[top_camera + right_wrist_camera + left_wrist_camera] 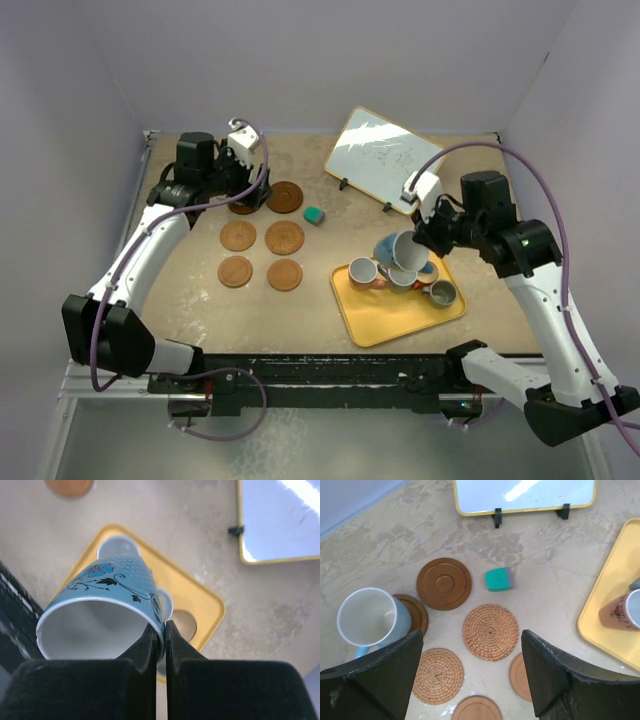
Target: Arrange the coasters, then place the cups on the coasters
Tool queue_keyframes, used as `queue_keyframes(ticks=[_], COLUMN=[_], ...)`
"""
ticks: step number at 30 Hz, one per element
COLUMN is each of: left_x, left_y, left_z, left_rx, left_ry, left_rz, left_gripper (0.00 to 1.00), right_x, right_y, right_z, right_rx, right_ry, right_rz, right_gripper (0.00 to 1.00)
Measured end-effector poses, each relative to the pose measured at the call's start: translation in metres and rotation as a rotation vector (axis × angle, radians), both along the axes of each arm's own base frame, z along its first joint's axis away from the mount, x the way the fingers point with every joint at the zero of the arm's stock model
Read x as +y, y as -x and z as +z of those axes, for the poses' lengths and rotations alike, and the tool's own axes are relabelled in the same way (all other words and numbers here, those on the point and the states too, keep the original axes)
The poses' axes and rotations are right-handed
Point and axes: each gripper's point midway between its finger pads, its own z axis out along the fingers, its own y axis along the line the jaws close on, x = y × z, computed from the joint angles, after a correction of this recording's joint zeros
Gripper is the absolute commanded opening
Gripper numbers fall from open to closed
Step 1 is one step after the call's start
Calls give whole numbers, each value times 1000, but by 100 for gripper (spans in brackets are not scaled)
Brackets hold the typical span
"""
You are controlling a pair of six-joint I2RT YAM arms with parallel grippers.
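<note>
Beige tabletop point(200, 300) lies beneath; the right gripper point(161, 635) pinches a tilted blue floral mug point(115, 580) by its rim, a thin hold that may slip onto cups point(395, 275) in the yellow tray point(380, 325); the left gripper point(470, 645) gapes empty.

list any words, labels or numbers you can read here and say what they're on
Nothing here is legible.
whiteboard: faint scribbles, too blurred to read.
pinkish cup: small red print, too blurred to read.
blue cup: flower pattern only, no words.
</note>
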Motion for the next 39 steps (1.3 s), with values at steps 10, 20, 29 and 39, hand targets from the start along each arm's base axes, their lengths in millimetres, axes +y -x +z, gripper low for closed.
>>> queue_keyframes(ticks=[10, 20, 29, 39], left_x=[-48, -123, -194, -228], left_y=[-13, -7, 0, -2], left_z=[70, 89, 65, 53], left_rx=[-90, -96, 47, 130], left_ry=[128, 212, 269, 311], left_rz=[16, 4, -12, 27], left_gripper=[75, 71, 69, 69], right_x=[43, 32, 32, 34], right_y=[-105, -169, -182, -182], right_z=[54, 33, 24, 27], right_rx=[-108, -144, -178, -193], right_ry=[-290, -366, -373, -398], right_rz=[-343, -729, -870, -921], right_gripper=[0, 0, 0, 0])
